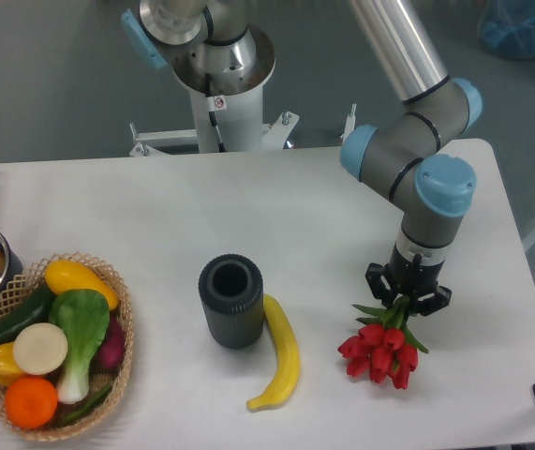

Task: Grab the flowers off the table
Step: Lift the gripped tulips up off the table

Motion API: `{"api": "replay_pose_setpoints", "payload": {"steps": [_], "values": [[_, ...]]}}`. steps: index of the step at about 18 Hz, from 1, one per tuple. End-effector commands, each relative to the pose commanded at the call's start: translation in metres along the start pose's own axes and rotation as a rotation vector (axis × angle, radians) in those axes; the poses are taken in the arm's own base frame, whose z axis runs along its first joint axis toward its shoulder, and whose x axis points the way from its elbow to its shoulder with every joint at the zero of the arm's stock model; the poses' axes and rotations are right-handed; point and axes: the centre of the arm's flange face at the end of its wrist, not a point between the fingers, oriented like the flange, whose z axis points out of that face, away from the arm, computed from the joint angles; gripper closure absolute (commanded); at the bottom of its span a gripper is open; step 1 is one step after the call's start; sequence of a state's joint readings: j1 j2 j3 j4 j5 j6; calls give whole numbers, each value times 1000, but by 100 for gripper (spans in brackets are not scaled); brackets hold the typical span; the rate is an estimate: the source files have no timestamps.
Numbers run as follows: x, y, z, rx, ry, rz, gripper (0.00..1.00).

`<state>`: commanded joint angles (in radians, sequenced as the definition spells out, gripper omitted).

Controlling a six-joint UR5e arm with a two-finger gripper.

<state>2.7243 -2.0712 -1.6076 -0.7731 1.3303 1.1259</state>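
The gripper [408, 298] points straight down over the right part of the table [248, 202], and its two fingers are closed on the green stems of the flowers [380, 349]. The red buds hang out just below and a little to the left of the fingers, with some green leaves spreading to both sides at the place of the grip. The buds are close above the white surface, but it is not possible to tell if they touch it. To the left of the flowers, near but apart, lies a yellow banana [279, 355], and its upper end is just beside a dark ribbed cylinder cup [231, 301] that stands upright. Far at the left edge there is a woven basket [124, 330] full of vegetables and fruit.
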Motion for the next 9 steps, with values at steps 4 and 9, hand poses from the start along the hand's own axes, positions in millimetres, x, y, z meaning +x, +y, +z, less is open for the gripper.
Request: {"api": "replay_pose_setpoints", "payload": {"steps": [4, 9], "values": [[-14, -7, -72, 199, -33, -23, 66], [-38, 25, -127, 421, -23, -102, 66]]}}
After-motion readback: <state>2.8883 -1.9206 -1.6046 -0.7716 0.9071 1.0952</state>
